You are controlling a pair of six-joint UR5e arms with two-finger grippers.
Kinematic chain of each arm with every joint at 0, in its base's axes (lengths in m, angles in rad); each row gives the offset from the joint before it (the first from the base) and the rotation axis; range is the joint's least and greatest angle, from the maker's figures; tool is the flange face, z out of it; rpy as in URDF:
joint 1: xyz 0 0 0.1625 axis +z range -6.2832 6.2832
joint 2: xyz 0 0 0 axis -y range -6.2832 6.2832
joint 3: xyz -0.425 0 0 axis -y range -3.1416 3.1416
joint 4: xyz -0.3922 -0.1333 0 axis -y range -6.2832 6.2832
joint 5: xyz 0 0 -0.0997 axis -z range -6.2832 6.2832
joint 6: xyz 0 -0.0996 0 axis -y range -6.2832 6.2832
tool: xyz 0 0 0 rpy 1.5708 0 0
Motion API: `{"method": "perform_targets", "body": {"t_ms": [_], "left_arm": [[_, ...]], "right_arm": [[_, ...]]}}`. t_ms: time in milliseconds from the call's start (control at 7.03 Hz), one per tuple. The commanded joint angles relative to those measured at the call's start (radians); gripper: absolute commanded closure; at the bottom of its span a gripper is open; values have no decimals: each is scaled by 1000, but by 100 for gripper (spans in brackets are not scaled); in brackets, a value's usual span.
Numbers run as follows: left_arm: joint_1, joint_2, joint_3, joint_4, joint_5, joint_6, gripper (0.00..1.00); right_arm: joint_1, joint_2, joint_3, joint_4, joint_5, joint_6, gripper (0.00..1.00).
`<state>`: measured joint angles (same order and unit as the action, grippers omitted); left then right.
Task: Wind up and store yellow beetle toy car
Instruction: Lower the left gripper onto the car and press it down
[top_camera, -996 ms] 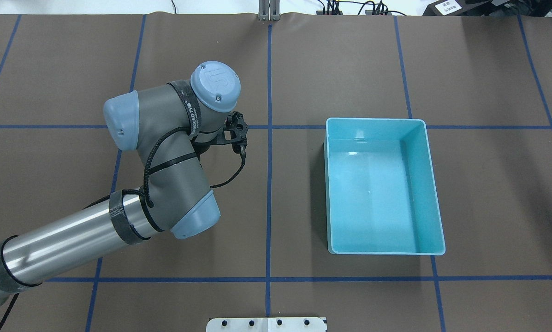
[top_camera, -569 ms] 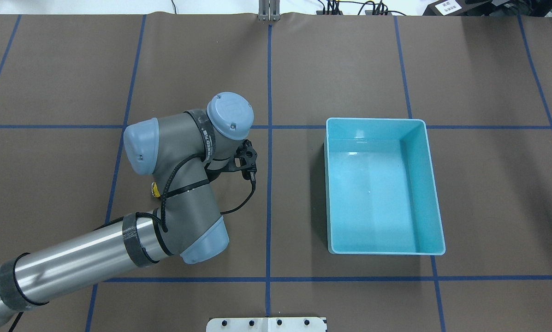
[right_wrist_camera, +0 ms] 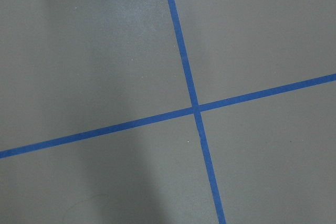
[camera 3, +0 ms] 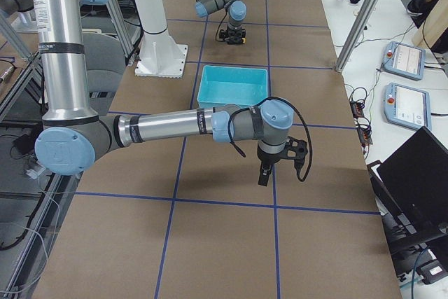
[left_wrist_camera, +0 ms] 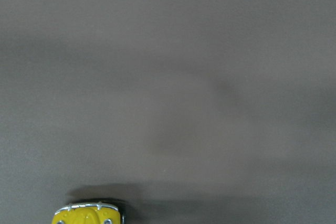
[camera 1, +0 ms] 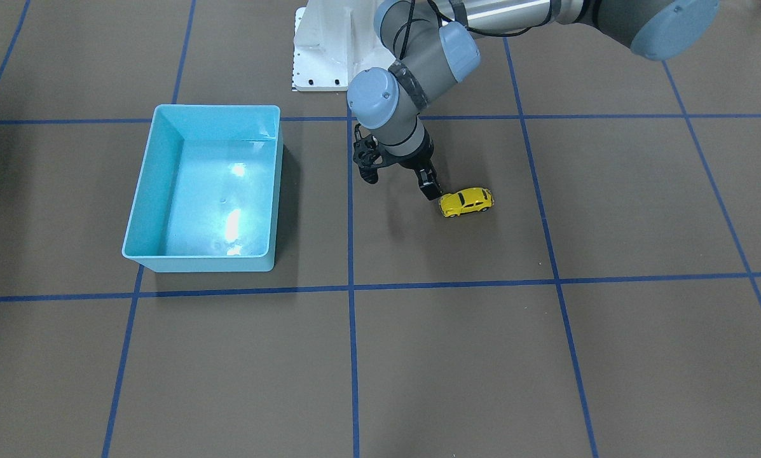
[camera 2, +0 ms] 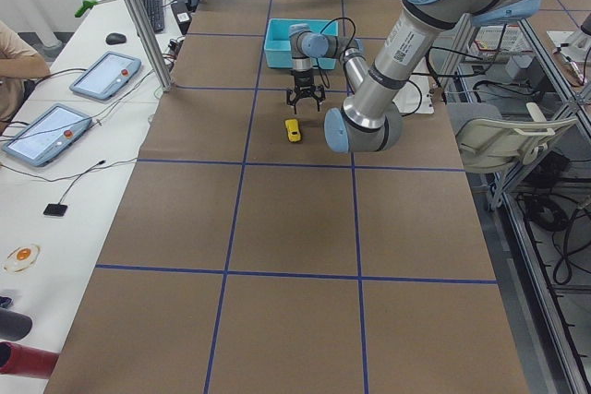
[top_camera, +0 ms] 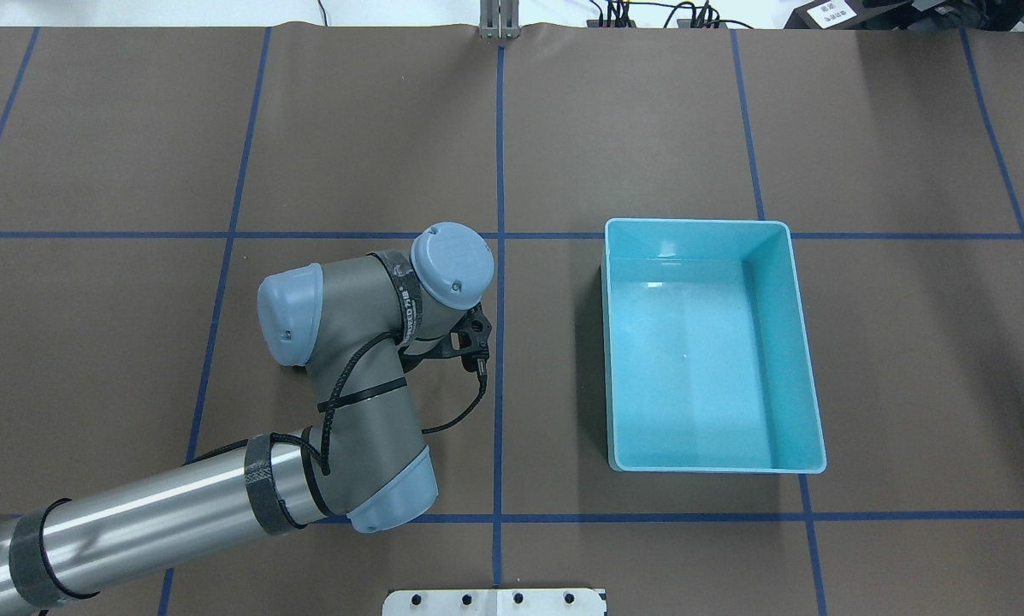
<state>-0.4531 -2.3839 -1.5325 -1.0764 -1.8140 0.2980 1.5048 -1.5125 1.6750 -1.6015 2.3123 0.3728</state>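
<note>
The yellow beetle toy car [camera 1: 466,201] stands on its wheels on the brown mat, right of the centre line in the front-facing view. It also shows small in the left side view [camera 2: 293,129], and its end sits at the bottom edge of the left wrist view [left_wrist_camera: 86,214]. My left gripper [camera 1: 426,182] hangs just beside the car, open and holding nothing; one dark finger [camera 1: 430,188] almost touches the car's end. From overhead the arm hides the car and part of the gripper. My right gripper [camera 3: 264,173] shows only in the right side view, well above the mat; it is open.
A light blue bin [camera 1: 199,262] [top_camera: 700,224] stands empty across the centre line from the car. The white robot base plate [camera 1: 320,44] is at the table's robot side. Blue tape lines grid the mat. Tablets [camera 2: 102,76] and a person's arm lie on a side desk.
My left arm has swung toward the robot's side and toward the centre line. A sliver of yellow showed beside the forearm 0.6 s ago; now the arm covers the car from overhead.
</note>
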Motion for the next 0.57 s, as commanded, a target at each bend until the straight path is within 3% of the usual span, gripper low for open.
{"method": "perform_targets", "body": {"t_ms": [0,427], "left_arm": [[-21,2,6,-8,5,6,0],[-96,0,58,-63,7,9,0]], "right_arm": [[0,0,0,0,-1,0,0],[0,0,0,0,-2,0,0]]}}
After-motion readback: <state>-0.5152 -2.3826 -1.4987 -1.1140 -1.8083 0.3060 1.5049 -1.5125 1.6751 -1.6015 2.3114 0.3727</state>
